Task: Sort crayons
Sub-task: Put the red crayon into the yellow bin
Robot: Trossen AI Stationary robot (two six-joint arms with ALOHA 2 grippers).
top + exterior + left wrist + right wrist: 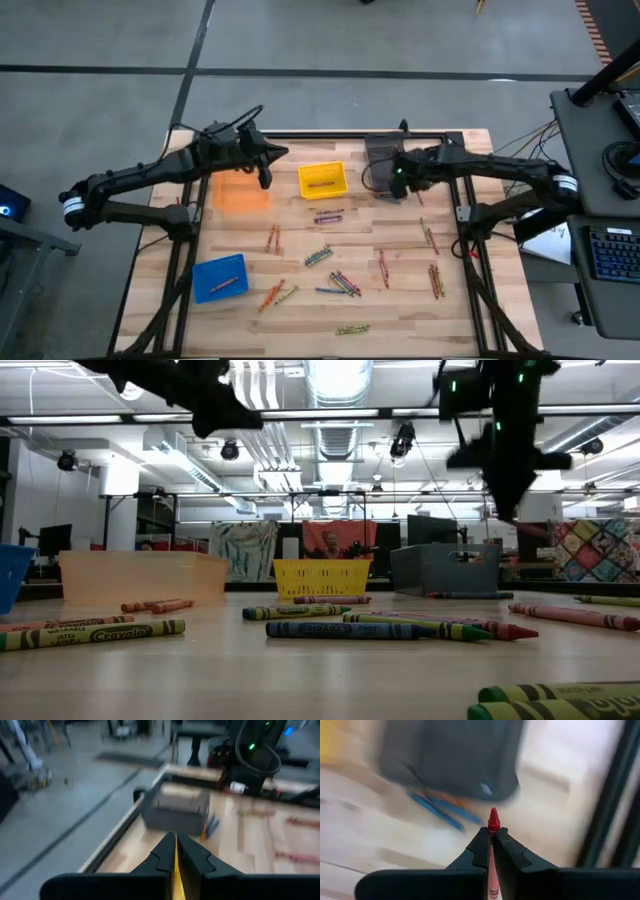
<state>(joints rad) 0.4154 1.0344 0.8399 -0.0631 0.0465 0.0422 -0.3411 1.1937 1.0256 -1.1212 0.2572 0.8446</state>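
Red crayon [493,827]: clamped in right gripper [491,836], beside grey bin [382,155].
Left gripper [175,845]: shut and empty, near orange bin [242,192].
Other crayons [335,283]: scattered on table [400,310].

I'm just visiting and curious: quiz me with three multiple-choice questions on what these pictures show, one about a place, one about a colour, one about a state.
1. Where does the blue bin sit in the overhead picture?
A. beside the grey bin
B. near the table's lower left corner
C. between the arms

2. What colour is the crayon in the right gripper?
A. red
B. green
C. blue

3. How are the left gripper's fingers?
A. wide open, empty
B. shut, empty
C. out of sight

Answers: 1 B, it lies alone at lower left; 2 A, a red tip pokes out; 3 B, no crayon shows between the closed fingers.
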